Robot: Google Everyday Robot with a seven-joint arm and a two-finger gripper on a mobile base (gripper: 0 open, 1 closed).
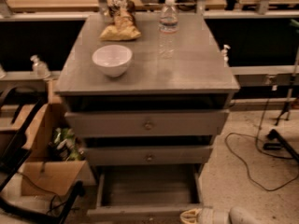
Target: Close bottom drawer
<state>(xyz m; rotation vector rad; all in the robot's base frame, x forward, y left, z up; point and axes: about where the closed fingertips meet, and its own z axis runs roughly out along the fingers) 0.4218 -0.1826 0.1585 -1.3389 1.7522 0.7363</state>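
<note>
On the cabinet (196, 73), the bowl (112, 59) stands near left; the chip bag (120, 24) lies behind it, the water bottle (168, 24) right of the bag. The bottom drawer (148, 192) sticks out nearest, with the gripper (196, 215) at its near right corner.

A lab, with workbenches (42, 0) and floor cables (246, 168); gripper (190, 215) at bottom edge.
</note>
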